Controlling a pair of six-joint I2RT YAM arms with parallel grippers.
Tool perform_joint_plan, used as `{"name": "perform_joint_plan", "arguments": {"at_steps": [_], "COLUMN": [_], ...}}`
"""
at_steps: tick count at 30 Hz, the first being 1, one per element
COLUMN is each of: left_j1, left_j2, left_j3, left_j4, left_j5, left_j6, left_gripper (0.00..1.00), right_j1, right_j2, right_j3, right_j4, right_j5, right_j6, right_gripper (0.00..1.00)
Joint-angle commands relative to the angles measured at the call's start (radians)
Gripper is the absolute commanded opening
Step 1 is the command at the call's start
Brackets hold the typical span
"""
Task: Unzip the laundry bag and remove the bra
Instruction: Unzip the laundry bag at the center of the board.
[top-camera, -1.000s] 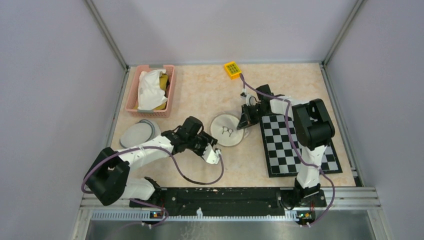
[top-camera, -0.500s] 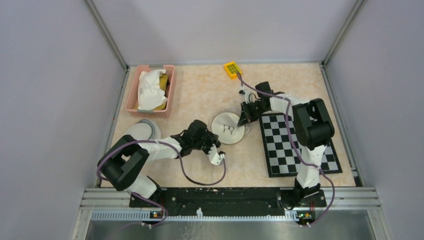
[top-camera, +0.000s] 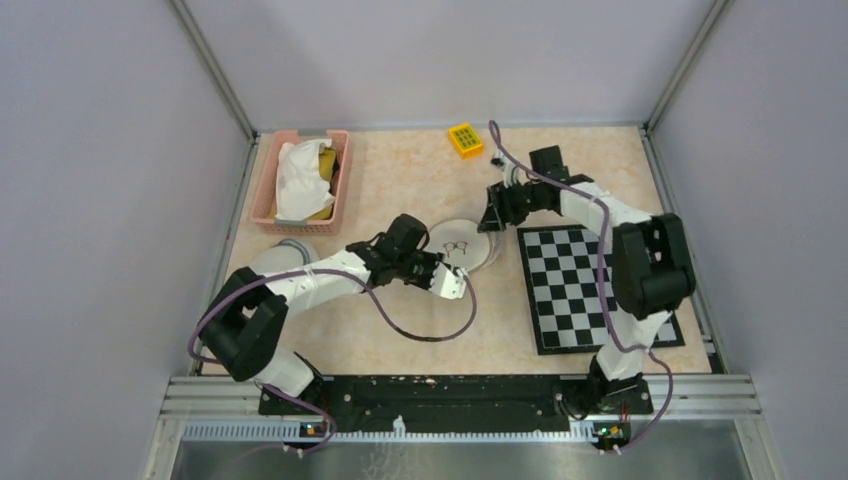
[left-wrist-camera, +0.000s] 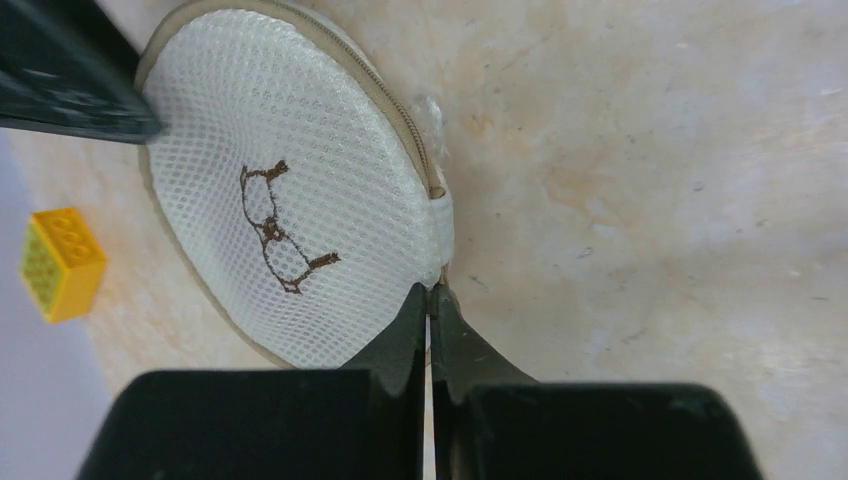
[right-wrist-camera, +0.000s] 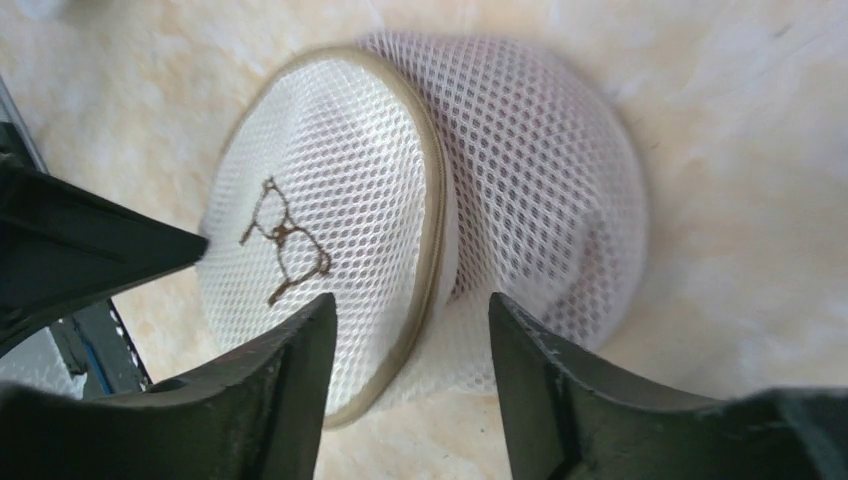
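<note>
The laundry bag (top-camera: 461, 247) is a round white mesh pouch with a brown bra drawing, lying flat mid-table. In the left wrist view its zipper runs along the rim (left-wrist-camera: 400, 130) and ends at a white tab. My left gripper (left-wrist-camera: 432, 292) is shut right at that end, pinching the small zipper pull. My right gripper (right-wrist-camera: 410, 312) is open at the bag's far side (top-camera: 492, 216), one finger on each side of the zippered rim (right-wrist-camera: 430, 230), with no contact visible. The bra is hidden inside the bag.
A pink basket (top-camera: 262, 190) with white cloth stands at the back left, with a grey round pouch (top-camera: 280, 258) in front of it. A yellow block (top-camera: 464, 139) lies at the back. A chessboard mat (top-camera: 590, 290) lies to the right of the bag.
My left gripper moved right to the bag's near edge and shut on the zipper pull. My right gripper opened, let go of the bag's far edge and drew back slightly.
</note>
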Motion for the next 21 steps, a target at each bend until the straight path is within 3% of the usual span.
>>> {"name": "perform_joint_plan", "arguments": {"at_steps": [1, 9, 21], "left_j1": [0.0, 0.007, 0.052], "left_j2": [0.012, 0.094, 0.065], "left_j3": [0.144, 0.322, 0.362], "left_j4": [-0.256, -0.526, -0.623], "left_j5": [0.097, 0.212, 0.343], "left_j6": [-0.176, -0.251, -0.243], "left_gripper": [0.0, 0.0, 0.0], "right_j1": [-0.073, -0.173, -0.115], "right_j2": [-0.237, -0.57, -1.145], "right_j3": [-0.063, -0.251, -0.705], "right_j4": [0.153, 0.217, 0.34], "right_j5": [-0.078, -0.115, -0.179], "right_j6": [-0.017, -0.125, -0.448], "right_gripper": [0.61, 0.68, 0.71]}}
